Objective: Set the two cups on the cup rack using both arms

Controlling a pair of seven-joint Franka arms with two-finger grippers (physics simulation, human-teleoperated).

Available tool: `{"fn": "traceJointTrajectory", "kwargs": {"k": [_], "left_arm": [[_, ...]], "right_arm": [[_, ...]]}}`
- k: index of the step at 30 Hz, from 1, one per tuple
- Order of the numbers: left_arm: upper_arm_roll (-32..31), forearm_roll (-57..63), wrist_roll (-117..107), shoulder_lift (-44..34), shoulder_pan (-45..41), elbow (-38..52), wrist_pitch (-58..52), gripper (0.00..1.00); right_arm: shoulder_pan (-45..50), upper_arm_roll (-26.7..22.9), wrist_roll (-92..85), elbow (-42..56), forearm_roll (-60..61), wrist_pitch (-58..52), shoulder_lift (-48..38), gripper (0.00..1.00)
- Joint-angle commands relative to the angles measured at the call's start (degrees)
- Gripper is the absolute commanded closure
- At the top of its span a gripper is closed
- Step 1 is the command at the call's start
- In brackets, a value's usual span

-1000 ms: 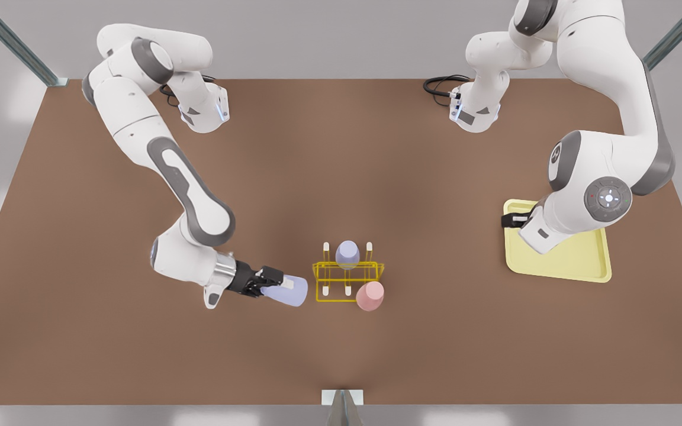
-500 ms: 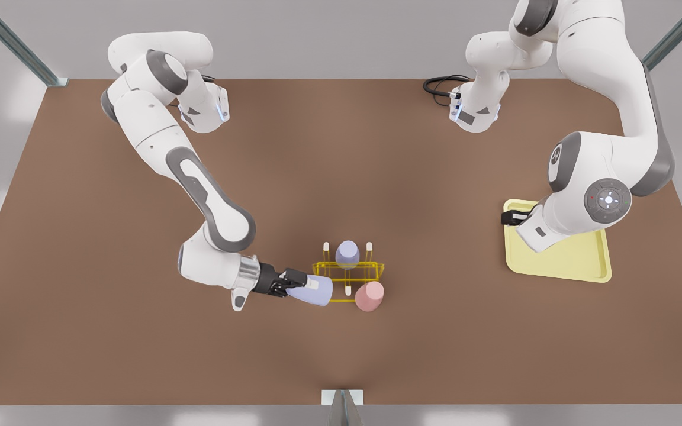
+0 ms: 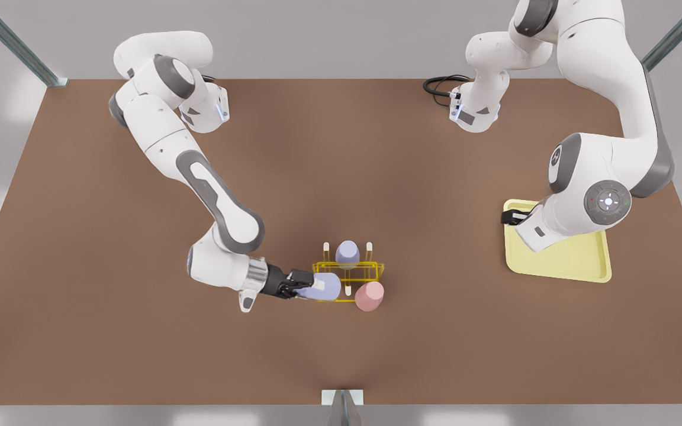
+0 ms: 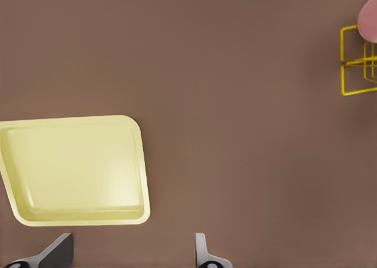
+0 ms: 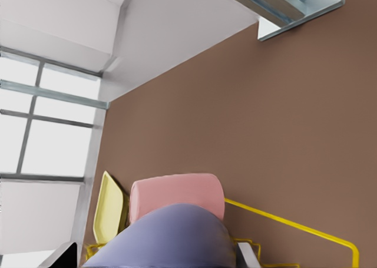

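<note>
where the yellow cup rack [image 3: 348, 278] stands near the middle of the brown counter [image 3: 80, 331], the right claw [image 3: 301, 288] reaches in from the front view's left, lying almost level and clamped on a pale lavender cup [image 3: 324, 287]. that cup is tipped on its side at the rack's near corner on the front view's left, overlapping the wire frame; whether it already touches a peg is hard to tell from above. in the right wrist view the held lavender cup [image 5: 168, 238] sits between the claw's fingers [image 5: 246, 257], with the pink cup [image 5: 177, 197] just beyond it and the rack's yellow wire [image 5: 306, 230] running alongside.

the pink cup [image 3: 370, 296] sits upside down at the rack's near corner on the front view's right. a second lavender cup [image 3: 347, 254] sits upside down on the rack's far row, between two white-tipped pegs [image 3: 369, 246].

the other arm waits over the pale-yellow tray [image 3: 578, 266] at the front view's right, well apart from the rack. its left claw [image 3: 514, 219] shows as a dark tip at the tray's far corner. in the left wrist view the left claw [image 4: 132, 253] has its fingers [image 4: 56, 250] spread apart with nothing between them, above the bare counter just beside the tray [image 4: 76, 171], and the rack [image 4: 358, 62] and pink cup [image 4: 369, 19] lie far off at the edge.
</note>
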Motion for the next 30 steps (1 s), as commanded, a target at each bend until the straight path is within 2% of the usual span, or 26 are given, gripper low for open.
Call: {"fn": "traceJointTrajectory", "kwargs": {"k": [1, 13, 15, 16, 17, 18, 19, 21, 22, 23, 25, 28, 30], "left_arm": [[0.0, 0.0, 1.9, -0.1, 0.0, 0.0, 0.0, 0.00], [-0.1, 0.2, 1.8, -0.1, -0.1, 0.0, 0.0, 0.00], [0.0, -1.0, 1.9, -0.1, 0.0, 0.0, -0.1, 0.00], [0.0, -1.7, 2.0, -0.1, 0.7, 0.0, -0.1, 0.00], [0.0, -2.0, 2.0, -0.1, 1.1, 0.0, -1.0, 0.00], [0.0, -2.6, 1.9, -0.1, 1.1, 1.1, -4.2, 0.00], [0.0, -2.8, 2.0, -0.1, 1.2, 1.3, -4.3, 0.00], [0.0, -2.7, 2.0, -0.1, 1.1, 1.3, -6.0, 0.00], [0.0, -2.7, 1.8, -0.1, 1.1, 1.3, -6.1, 0.00], [0.0, -2.8, 1.8, -0.1, 1.1, 1.3, -6.1, 0.00], [0.0, -2.5, 1.6, -0.2, 1.2, 1.9, -7.8, 0.00], [0.0, -3.6, 1.9, -0.1, 1.6, 1.8, -8.0, 0.00], [0.0, -3.5, 1.9, -0.1, 1.6, 1.8, -7.9, 0.00]], "right_arm": [[0.3, 0.0, 0.8, 0.9, 0.2, 0.0, 0.3, 0.00], [-0.5, -0.9, 3.0, 2.8, 0.0, -3.1, -0.1, 0.01], [-0.7, -5.0, 4.8, 5.7, -0.4, -9.2, -1.7, 0.01], [-0.7, -11.5, 6.0, 6.0, -1.1, -17.4, -5.5, 0.01], [-0.5, -19.0, 10.9, 5.4, -11.5, -30.1, -12.2, 0.01], [-0.8, -23.2, 13.1, 6.4, -33.7, -42.9, -16.1, 0.01], [-0.7, -23.1, 12.5, 6.3, -52.6, -48.8, -20.6, 0.00], [-1.3, -26.7, 13.2, 6.1, -68.9, -56.2, -24.8, 0.00], [-2.3, -27.4, 12.8, 6.3, -69.4, -58.0, -27.0, 0.00], [-5.5, -27.3, 12.8, 6.8, -61.6, -64.6, -30.7, 0.00], [-3.8, -27.0, 13.0, 4.4, -60.0, -72.0, -41.6, 0.00], [-2.0, -28.1, 13.5, -6.2, -59.3, -68.1, -49.3, 0.00], [-2.1, -29.1, 13.5, -9.6, -59.1, -65.6, -49.9, 0.00]]}}
